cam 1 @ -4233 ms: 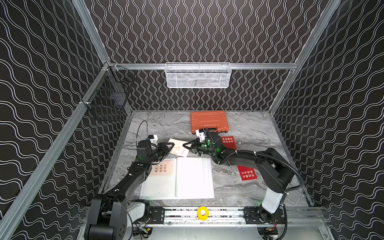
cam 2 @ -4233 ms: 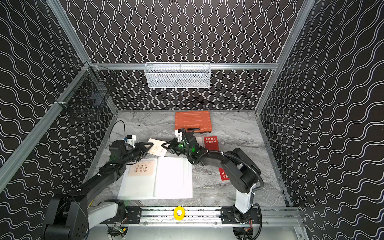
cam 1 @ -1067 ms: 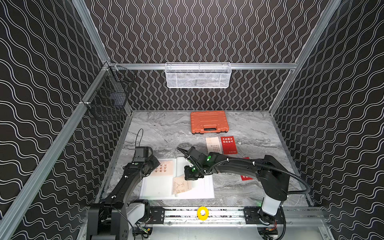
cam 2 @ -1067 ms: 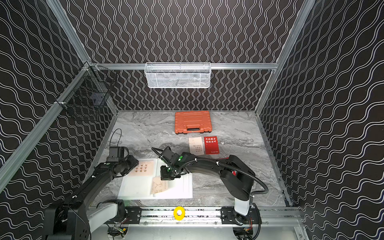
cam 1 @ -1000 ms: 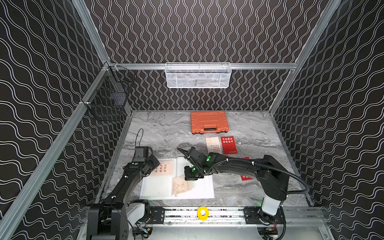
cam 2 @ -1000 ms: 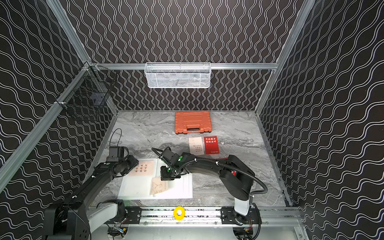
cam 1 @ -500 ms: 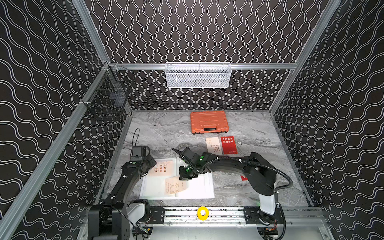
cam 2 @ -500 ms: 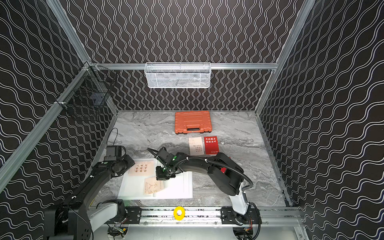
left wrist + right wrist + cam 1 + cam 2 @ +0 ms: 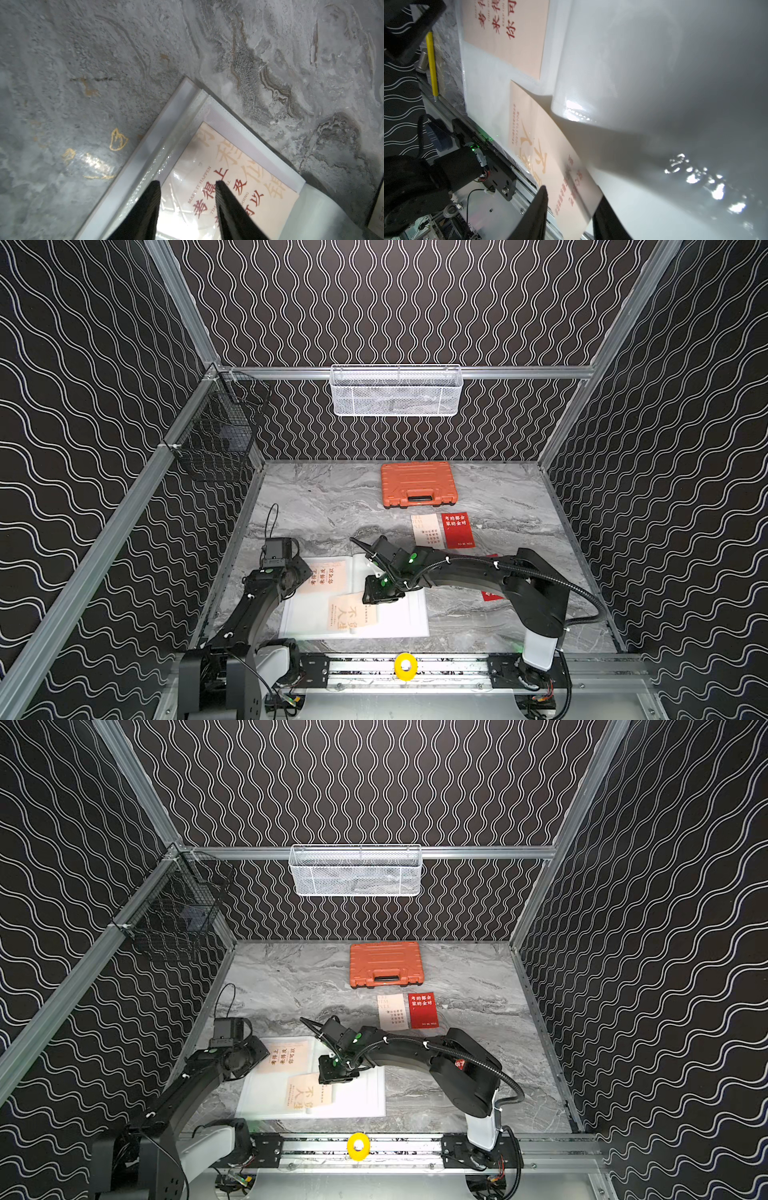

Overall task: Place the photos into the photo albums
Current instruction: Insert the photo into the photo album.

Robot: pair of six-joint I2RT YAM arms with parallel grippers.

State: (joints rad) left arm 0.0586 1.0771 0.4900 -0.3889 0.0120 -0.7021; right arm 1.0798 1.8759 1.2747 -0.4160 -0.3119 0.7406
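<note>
Currently the loose cream photo is seen lying on the open photo album across its spine, one end between the parted jaws of the right hand, which is nearer than the likewise unclenched left hand.

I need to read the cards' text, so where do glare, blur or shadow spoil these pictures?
Left wrist view: glare streaks on the clear sleeve beside the cream card, whose red text is readable. Right wrist view: the curled white page is out of focus, shadowed, with bright spots. Both top views: sharp.
</note>
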